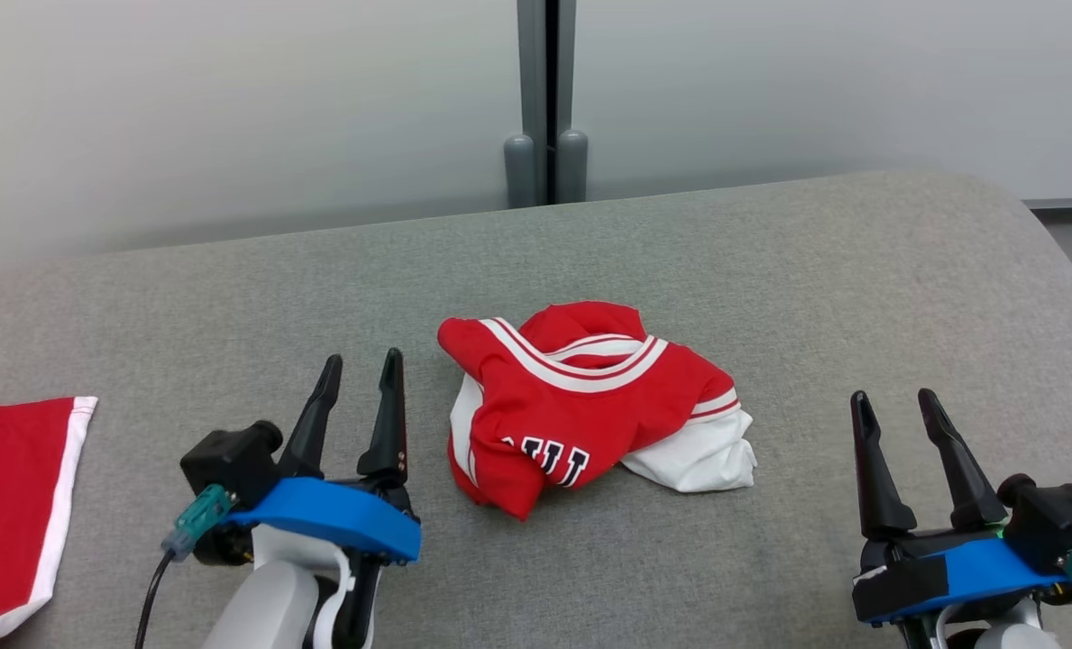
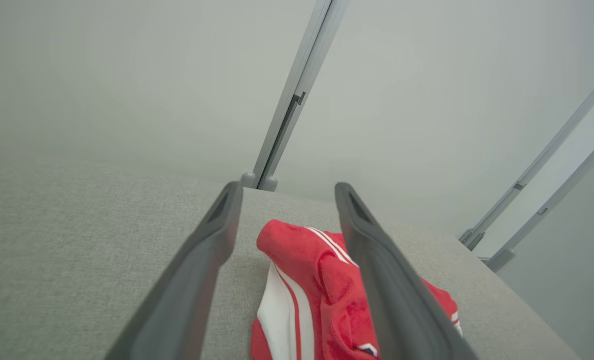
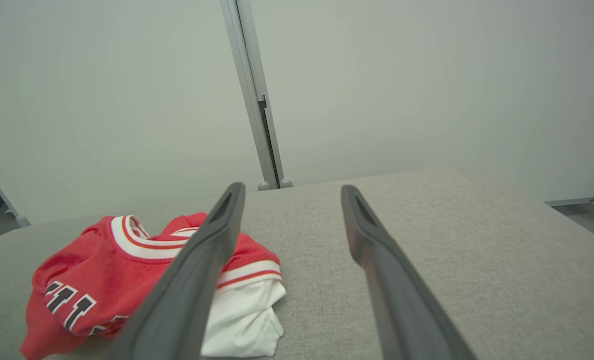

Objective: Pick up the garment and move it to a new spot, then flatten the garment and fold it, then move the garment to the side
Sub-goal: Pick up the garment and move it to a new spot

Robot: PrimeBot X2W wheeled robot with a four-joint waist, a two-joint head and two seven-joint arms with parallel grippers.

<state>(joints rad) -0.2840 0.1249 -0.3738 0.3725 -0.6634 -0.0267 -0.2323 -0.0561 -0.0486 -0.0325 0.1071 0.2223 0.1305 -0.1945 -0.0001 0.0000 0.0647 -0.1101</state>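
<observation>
Your left tool [image 1: 363, 358] stands released, its fingers apart and holding nothing, just to the left of the garment [image 1: 581, 397]. Your right tool [image 1: 893, 397] is also released and empty, well to the garment's right. The garment lies in a crumpled red and white heap near the middle of the grey surface [image 1: 770, 270], and neither tool touches it.

Judging by that heap, you cannot tell whether the first move to a new spot is done. Flattening, folding and setting it aside all look still to do.

The head view gives you both tools at once, plus a second red cloth [image 1: 13, 487] with white trim lying flat at the far left edge. The left wrist view looks along the fingers at the garment's near end, and one finger hides part of it. The right wrist view puts the garment off to the left of its fingers and shows the dark lettering and the white fabric tucked beneath.
</observation>
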